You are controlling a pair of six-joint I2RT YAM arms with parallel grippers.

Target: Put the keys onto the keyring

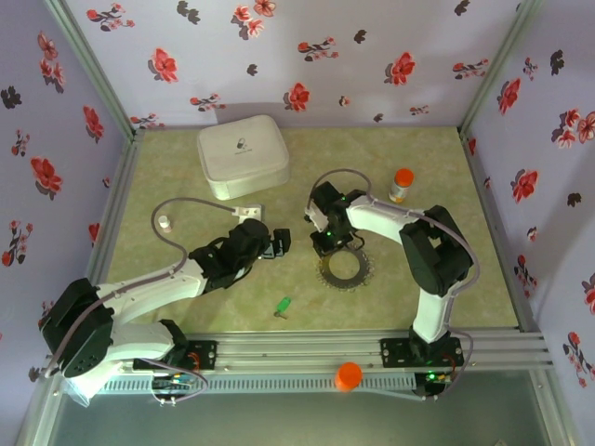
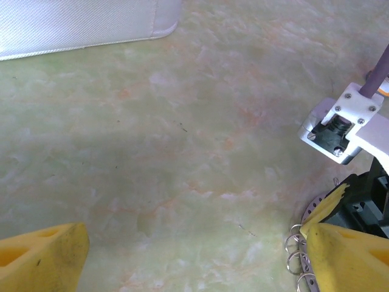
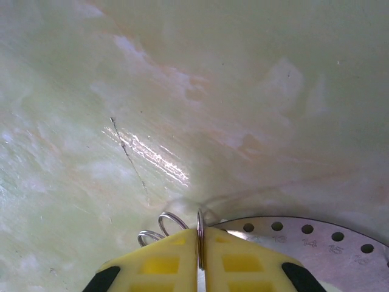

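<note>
The right pincer (image 3: 200,243) was shut tight, its yellow fingers pressed flat together on one thin wire loop (image 3: 199,219) that stood up edge-on between the tips. More small loops (image 3: 164,220) curled on the table just to the left of the tips. The grey keyring (image 3: 304,246) lay flat just beside and under its right finger, the rim holes plain to see. To my eye the loop was being held upright so that a key could be threaded onto it, with the heavy ring left lying as an anchor. The left pincer (image 2: 194,243) hung well above bare table with its fingers spread wide and nothing between them. The same cluster of loops lay well away from its right fingertip (image 2: 340,255), but it looked parked, ready to help. The green key (image 1: 283,307) lay alone on the table, back toward the arm bases from both pincers and well apart from the ring. I judged no key was on the ring yet, and fetching that one seemed the left pincer's likely job.
</note>
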